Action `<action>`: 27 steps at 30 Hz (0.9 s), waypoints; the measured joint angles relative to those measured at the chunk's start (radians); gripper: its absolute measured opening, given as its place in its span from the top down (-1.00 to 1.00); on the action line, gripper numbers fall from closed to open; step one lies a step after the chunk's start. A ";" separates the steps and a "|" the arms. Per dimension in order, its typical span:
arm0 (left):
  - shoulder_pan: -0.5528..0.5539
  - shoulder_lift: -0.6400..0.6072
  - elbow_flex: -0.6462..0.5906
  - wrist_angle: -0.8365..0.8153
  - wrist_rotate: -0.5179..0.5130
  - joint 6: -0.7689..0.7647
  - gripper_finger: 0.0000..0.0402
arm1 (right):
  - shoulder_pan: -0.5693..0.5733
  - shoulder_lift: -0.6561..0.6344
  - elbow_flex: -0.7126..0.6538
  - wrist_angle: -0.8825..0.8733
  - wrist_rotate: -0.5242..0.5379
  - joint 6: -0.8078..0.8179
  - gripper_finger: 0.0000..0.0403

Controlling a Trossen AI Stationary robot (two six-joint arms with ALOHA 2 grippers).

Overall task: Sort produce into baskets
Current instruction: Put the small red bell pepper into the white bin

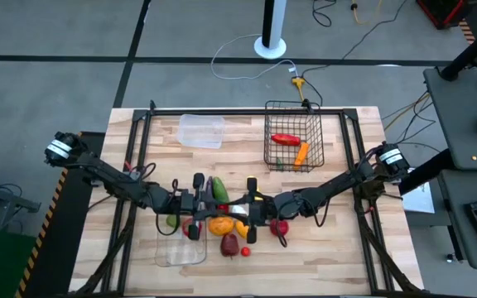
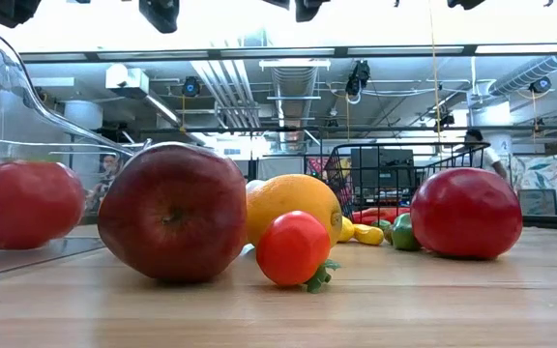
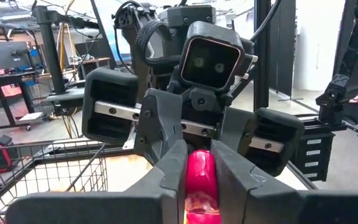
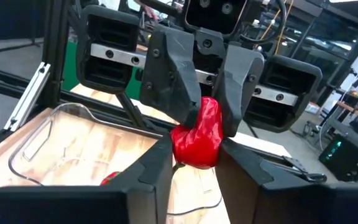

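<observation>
Wire basket point(image 1: 293, 136) sits at the table's far right, nearer the right arm. Both grippers meet mid-table over the produce pile: left gripper point(image 4: 197, 102) and right gripper point(image 3: 199, 163) are both clamped on one red pepper point(image 4: 197, 137), mid-handover.

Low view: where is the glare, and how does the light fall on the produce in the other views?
Low view: ceiling lights wash the top white; the apple faces the camera in its own shade. High view: even light, only faint shadows on the table. Left wrist view: the held red pepper glows bright.
</observation>
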 joint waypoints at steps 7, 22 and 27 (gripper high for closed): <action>0.000 -0.026 0.000 -0.009 0.000 0.000 0.81 | 0.000 -0.002 0.000 -0.001 0.008 0.017 0.16; 0.104 -0.304 0.000 -0.397 -0.336 -0.046 0.81 | -0.001 -0.141 0.000 -0.383 0.232 0.250 -0.21; 0.275 -0.387 0.101 -0.803 -0.290 -0.191 0.81 | 0.000 -0.150 0.000 -0.404 0.237 0.270 -0.24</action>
